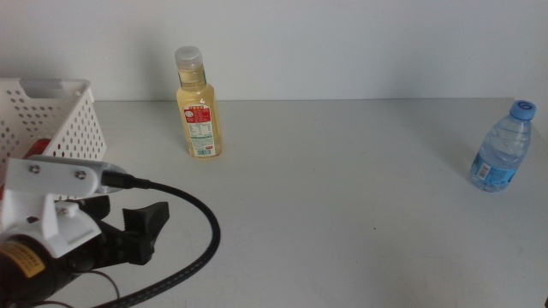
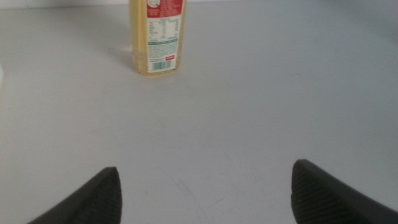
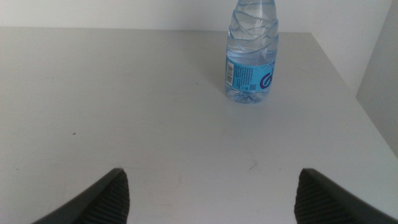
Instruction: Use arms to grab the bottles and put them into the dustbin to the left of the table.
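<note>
My left hand [image 1: 128,224] hangs well above the grey surface [image 1: 342,197], just in front of the white dustbin [image 1: 51,120]. Its two dark jaws are spread wide and hold nothing. In the left wrist view the same hand [image 2: 202,193] shows bare surface between its jaws, and the yellow bottle [image 2: 155,37] stands upright well ahead of it, slightly to one side.

Taking the yellow bottle [image 1: 198,104] as my landmark: it stands upright near the far edge of the surface, with a clear cap and a red-and-white label. The dustbin sits to its left, apart from it, with perforated sides; something red shows at the dustbin's near side, too hidden by my arm to identify. The small water bottle [image 1: 502,147] with a blue cap stands far to its right, near the surface's right edge.

My right hand [image 3: 211,196] is also wide open and empty, facing the water bottle [image 3: 252,53], which stands upright well ahead of it.
</note>
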